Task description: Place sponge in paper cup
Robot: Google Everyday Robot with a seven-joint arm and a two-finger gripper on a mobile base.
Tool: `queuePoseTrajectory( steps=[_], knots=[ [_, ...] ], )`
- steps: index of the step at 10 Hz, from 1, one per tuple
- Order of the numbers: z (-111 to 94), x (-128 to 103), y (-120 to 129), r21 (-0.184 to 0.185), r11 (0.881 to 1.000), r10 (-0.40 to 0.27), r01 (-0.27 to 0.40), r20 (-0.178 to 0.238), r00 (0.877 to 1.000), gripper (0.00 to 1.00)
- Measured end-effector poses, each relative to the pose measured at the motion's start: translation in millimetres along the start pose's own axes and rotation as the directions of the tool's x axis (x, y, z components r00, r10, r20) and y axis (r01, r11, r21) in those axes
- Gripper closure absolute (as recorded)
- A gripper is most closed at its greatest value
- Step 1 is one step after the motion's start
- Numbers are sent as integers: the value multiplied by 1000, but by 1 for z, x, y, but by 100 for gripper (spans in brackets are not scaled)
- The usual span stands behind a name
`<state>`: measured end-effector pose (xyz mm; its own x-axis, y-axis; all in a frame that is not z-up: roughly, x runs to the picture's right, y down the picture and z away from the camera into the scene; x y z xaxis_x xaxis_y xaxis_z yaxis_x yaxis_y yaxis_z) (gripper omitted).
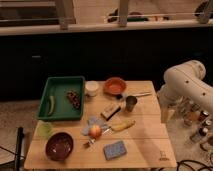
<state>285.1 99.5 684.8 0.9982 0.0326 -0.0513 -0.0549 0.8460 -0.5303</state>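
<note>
Writing: you get one small dark mark printed near the counter's front right corner. Too small to read.

Claw: it sits at the low end of the white arm, just off the counter's right edge and level with the metal cup. You cannot tell whether it is released or clenched. It touches nothing on the counter and carries nothing you can see.

Sponge: blue, lying flat near the front edge, right of centre. Well apart from the claw.

Paper cup: white, upright at the back, between the tray and the orange bowl. Most of the counter's depth separates it from the sponge.

Other items for your log:
- The tray is green, back left, holding a green elongated item and a brown one.
- The metal cup stands right of centre, with a thin utensil lying behind it.
- A dark bar lies mid-counter.
- A banana lies in front of the bar. An apple sits to the banana's left on a pale blue cloth.
- A dark bowl is at front left, with a green cup just behind it.
- Bottles stand off the counter to the right, behind the arm.
</note>
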Motion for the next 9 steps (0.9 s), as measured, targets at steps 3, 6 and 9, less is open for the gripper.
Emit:
queuePoseTrajectory(
  steps=[3, 6, 9],
  knots=[
    [0, 0, 0, 0, 1000, 0, 0, 0, 1000, 20],
    [0, 0, 0, 0, 1000, 0, 0, 0, 1000, 20],
    [0, 0, 0, 0, 1000, 0, 0, 0, 1000, 20]
  ],
)
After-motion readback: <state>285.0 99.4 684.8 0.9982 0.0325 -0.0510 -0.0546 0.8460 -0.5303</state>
